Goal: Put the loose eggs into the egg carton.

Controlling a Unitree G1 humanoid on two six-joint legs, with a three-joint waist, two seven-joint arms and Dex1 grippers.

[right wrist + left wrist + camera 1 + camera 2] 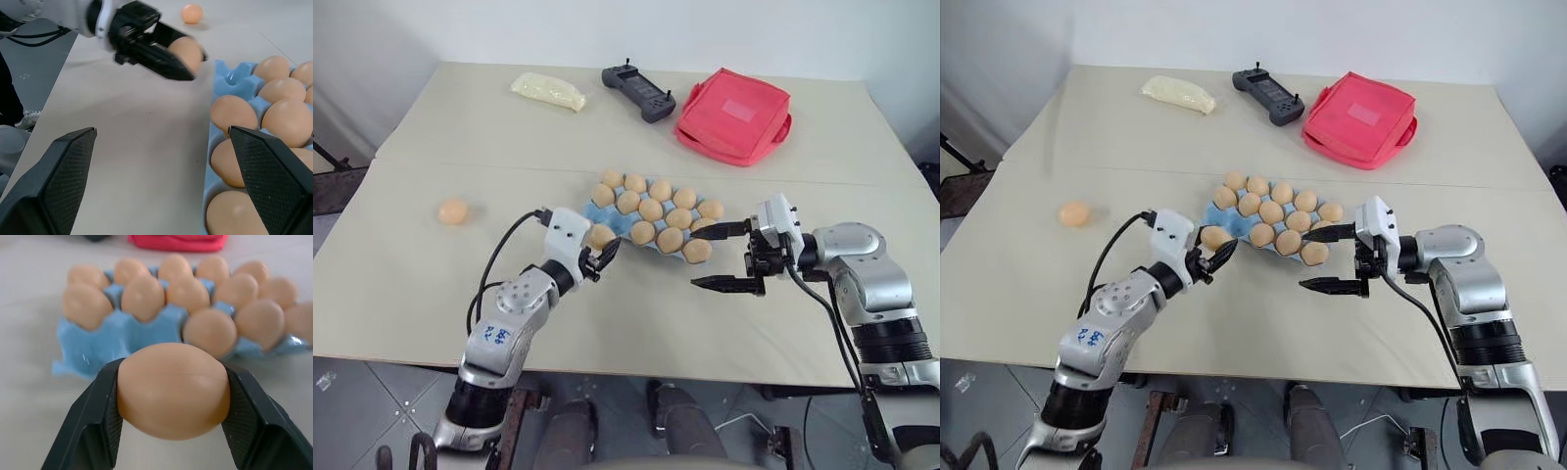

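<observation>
While the left gripper (603, 257) is clamped on one of the loose eggs (173, 390), gripped across its middle between both black fingers, it hangs just beside the near left corner of the egg carton (594, 211), so the step in hand reads as the carry toward a cup; the carton sits near the middle of the table (421, 284), light blue, nearly full of eggs, with what looks like an empty cup at that near left corner, visible in the left wrist view as bare blue moulding; the next move, as I judge it, calls for lining the egg over that cup, lowering it until it seats, then opening the fingers without nudging its neighbours; the right gripper (729, 257) stands wide apart and holds nothing, at the carton's near right corner, one finger close against the eggs there; another egg (453, 211) lies alone toward the table's left edge, well apart from the carton, not yet collected; along the far edge lie a pale yellow packet (548, 91), a dark handheld controller (638, 92) and a red bag (734, 115); the tabletop is plain beige, with a pale wall behind it and grey floor below the near edge
</observation>
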